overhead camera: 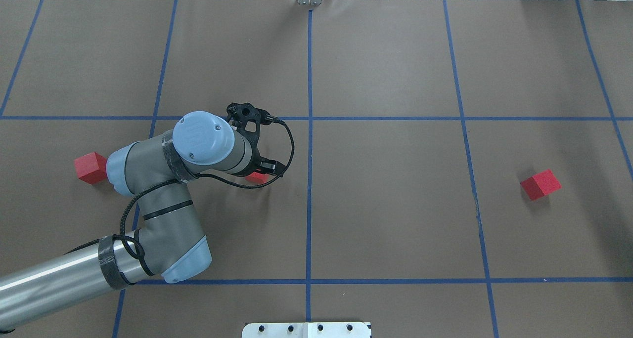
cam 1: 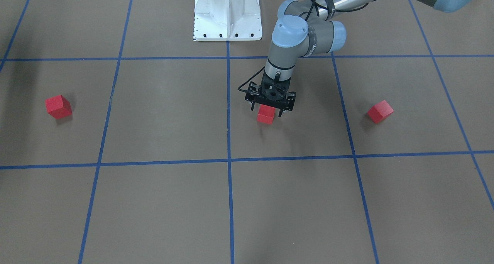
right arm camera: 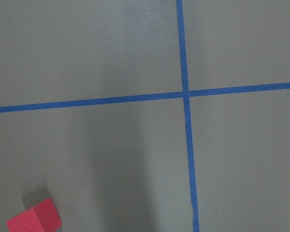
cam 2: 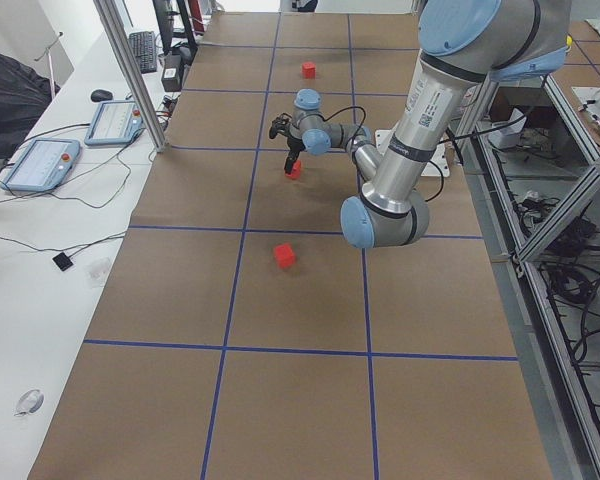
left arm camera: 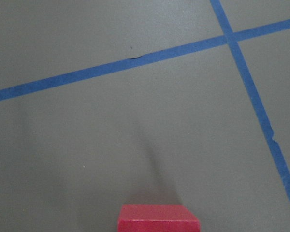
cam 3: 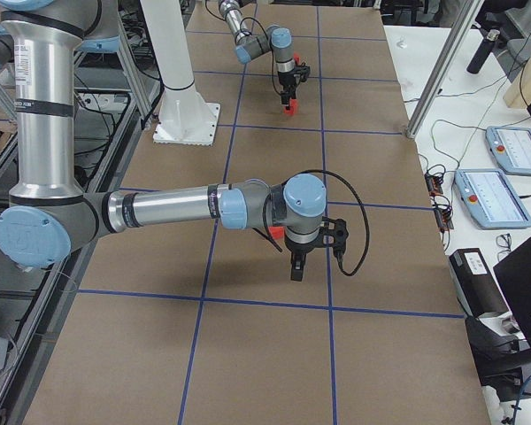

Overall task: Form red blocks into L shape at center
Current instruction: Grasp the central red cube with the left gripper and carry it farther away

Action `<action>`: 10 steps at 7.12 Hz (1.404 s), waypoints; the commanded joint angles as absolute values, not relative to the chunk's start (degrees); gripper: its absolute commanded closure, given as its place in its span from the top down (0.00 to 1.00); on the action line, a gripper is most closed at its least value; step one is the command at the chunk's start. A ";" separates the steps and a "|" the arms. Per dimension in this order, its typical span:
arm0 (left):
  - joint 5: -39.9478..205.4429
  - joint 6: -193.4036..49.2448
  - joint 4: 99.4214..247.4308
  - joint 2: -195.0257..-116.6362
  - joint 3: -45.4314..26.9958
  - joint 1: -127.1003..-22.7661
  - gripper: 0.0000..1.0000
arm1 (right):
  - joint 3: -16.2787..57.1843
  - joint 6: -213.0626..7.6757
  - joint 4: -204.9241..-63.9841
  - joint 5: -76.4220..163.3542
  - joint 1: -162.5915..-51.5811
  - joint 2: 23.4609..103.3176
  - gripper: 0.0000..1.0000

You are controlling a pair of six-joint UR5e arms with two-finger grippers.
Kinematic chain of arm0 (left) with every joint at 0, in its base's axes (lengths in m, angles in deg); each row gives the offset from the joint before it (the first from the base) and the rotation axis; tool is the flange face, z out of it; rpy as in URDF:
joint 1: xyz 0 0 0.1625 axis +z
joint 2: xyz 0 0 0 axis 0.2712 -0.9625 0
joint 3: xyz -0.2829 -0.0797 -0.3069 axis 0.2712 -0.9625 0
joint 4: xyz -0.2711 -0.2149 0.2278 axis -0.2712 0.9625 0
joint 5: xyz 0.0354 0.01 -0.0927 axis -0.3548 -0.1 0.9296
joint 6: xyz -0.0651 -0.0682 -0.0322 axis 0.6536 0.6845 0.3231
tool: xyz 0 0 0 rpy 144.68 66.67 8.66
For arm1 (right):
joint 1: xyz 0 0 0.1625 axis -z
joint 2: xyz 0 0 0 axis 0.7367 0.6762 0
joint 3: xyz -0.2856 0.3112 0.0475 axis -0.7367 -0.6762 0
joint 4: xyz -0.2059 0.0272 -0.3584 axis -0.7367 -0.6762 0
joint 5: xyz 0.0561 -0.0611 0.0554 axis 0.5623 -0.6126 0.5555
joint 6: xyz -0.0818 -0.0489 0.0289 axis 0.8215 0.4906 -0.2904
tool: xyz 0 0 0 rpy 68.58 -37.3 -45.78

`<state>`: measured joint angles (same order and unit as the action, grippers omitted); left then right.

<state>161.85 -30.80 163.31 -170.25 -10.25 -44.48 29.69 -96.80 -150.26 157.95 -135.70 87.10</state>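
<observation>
Currently the middle red block (cam 1: 265, 115) appears to rest on the brown floor just beside the middle tape line (cam 1: 228, 102), on the robot's left of it and on the base side of the center (cam 1: 234, 155), near that crossing but not at it. The left gripper (cam 1: 266, 110) points straight down over it with its jaws apart, one finger on each side and a sliver of gap at each face, so nothing is clamped. The likeliest slip, I judge, comes from that loose fit. If the jaws close unevenly, one finger meets the cube first and shoves or twists it, and a twisted cube will not lie flush against its neighbours. If the arm lifts away instead, a brushing finger could drag the cube off its spot. Left where it lies, it would put the L short of the crossing. The left-side red block (cam 1: 380, 111) and the right-side red block (cam 1: 58, 106) lie well apart from it, so each must travel far and could bump what is already set. The right gripper (cam 3: 296, 267) shows only from the side, hanging near its block. Its jaws are apart, and two arms meeting at the crossing could collide.
</observation>
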 commanded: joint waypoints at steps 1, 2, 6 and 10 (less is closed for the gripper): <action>162.11 -30.65 163.05 -169.81 -10.18 -44.39 0.80 | 29.76 -96.83 -150.26 157.90 -135.70 87.10 0.99; 162.11 -30.47 162.88 -169.64 -10.27 -44.30 0.69 | 29.76 -96.83 -150.26 157.90 -135.70 87.18 0.99; 166.58 -29.51 149.92 -172.34 -17.45 -44.65 0.00 | 29.85 -96.83 -150.34 157.90 -135.70 87.10 0.99; 166.16 -25.47 148.46 -189.10 -0.84 -47.20 0.00 | 29.94 -96.83 -150.26 157.90 -135.70 87.10 0.99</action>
